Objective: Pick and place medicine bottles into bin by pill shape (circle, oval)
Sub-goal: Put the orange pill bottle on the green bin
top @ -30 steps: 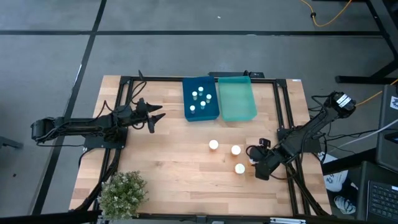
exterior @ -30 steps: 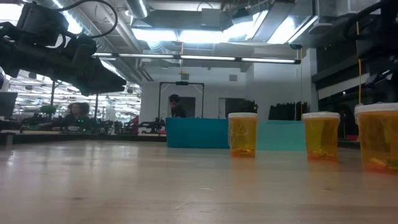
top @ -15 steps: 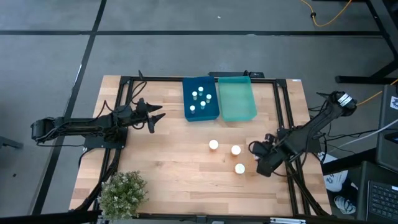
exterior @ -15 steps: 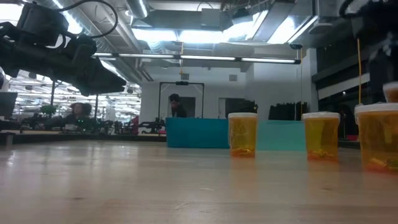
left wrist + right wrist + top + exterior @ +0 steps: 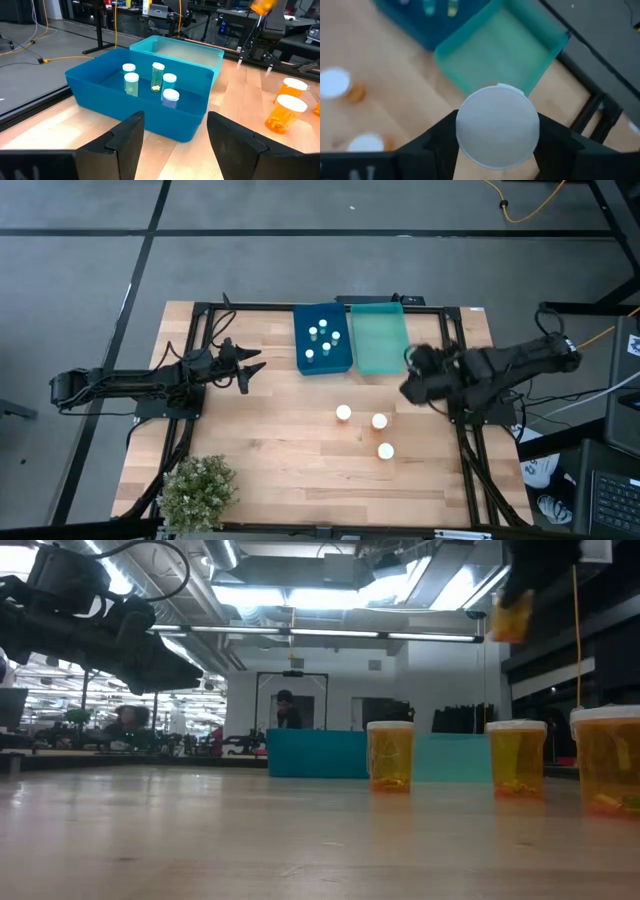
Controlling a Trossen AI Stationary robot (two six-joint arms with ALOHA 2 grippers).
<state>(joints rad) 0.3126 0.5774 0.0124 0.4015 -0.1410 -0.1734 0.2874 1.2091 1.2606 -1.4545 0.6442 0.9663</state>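
Pale wood makes up the table [image 5: 270, 440], and at its left side the left gripper [image 5: 250, 369] hovers idle with its two dark fingers [image 5: 127, 137] spread apart, nothing between them. A green potted plant [image 5: 197, 491] stands at the near left corner. Just right of the left gripper, at the table's far edge, sits the blue bin [image 5: 322, 337] with five tiny whitish bottles [image 5: 156, 75] upright inside it, and touching its right wall is the teal bin [image 5: 381, 339], which looks bare inside. In front of the bins three amber bottles [image 5: 378, 421] stand upright on the wood, near one another but apart; the low view shows them in a row [image 5: 390, 755]. Farthest right, the right gripper [image 5: 415, 376] is raised off the table just beside the teal bin's right front corner, its fingers clamped on the fourth amber bottle [image 5: 497, 125], whose white cap faces the wrist camera with the teal bin beyond it.
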